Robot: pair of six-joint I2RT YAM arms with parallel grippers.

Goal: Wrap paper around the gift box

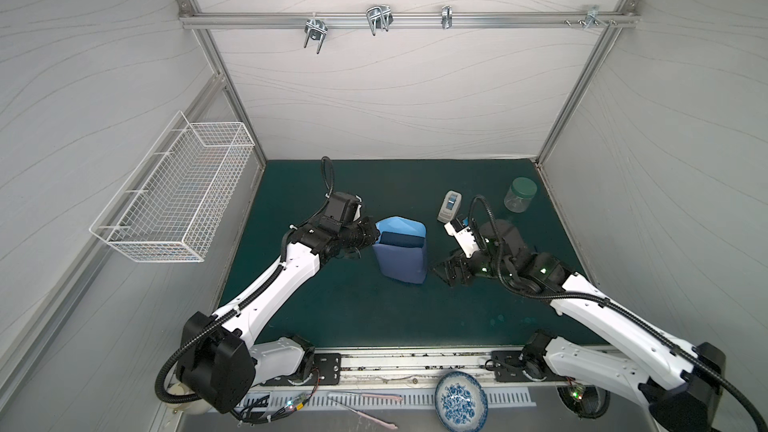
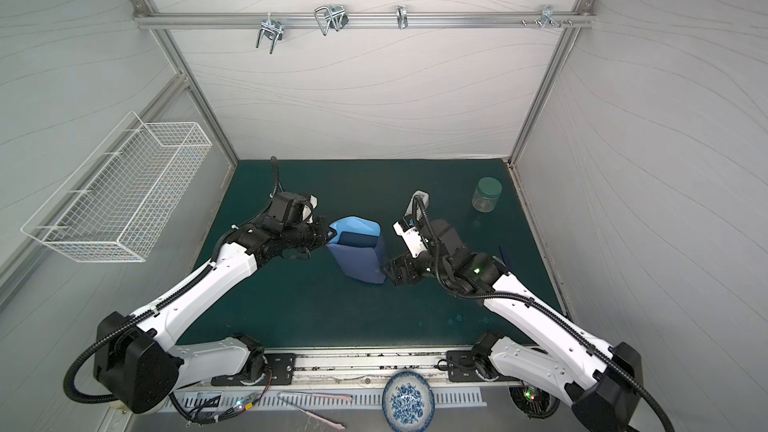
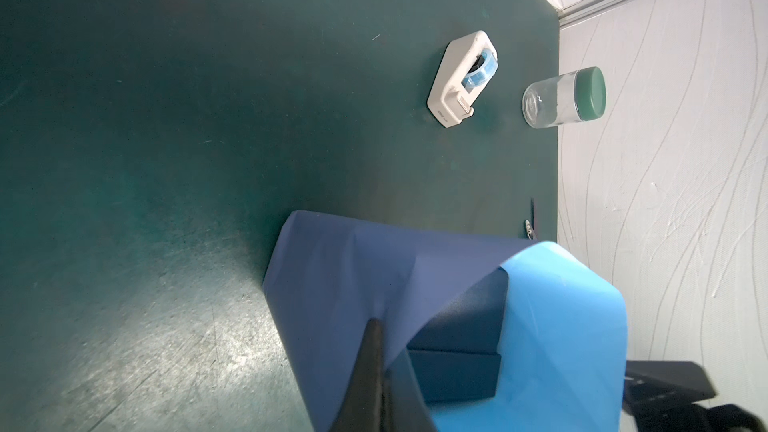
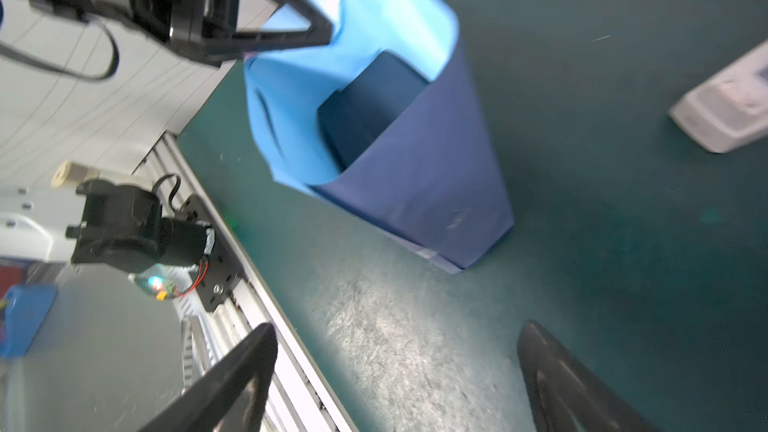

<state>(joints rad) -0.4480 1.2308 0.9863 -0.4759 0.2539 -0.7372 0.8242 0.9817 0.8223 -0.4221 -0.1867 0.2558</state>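
The paper (image 1: 401, 259) (image 2: 359, 261) stands on the green mat as a loose upright sleeve, indigo outside and sky-blue inside. The dark navy gift box (image 1: 403, 239) (image 2: 358, 238) shows inside its open top. My left gripper (image 1: 376, 236) (image 2: 330, 234) is shut on the sleeve's upper left edge. In the left wrist view the paper (image 3: 332, 268) is pinched in the left gripper (image 3: 384, 342), beside the gift box (image 3: 461, 351). My right gripper (image 1: 440, 272) (image 2: 388, 272) is open just right of the sleeve's base. In the right wrist view the right gripper (image 4: 399, 332) holds nothing and is apart from the paper (image 4: 424, 184).
A white tape dispenser (image 1: 450, 205) (image 3: 461, 78) lies behind the right gripper. A glass jar with a green lid (image 1: 519, 194) (image 2: 486, 194) stands at the back right. A wire basket (image 1: 178, 193) hangs on the left wall. A blue-patterned bowl (image 1: 460, 401) sits past the front rail.
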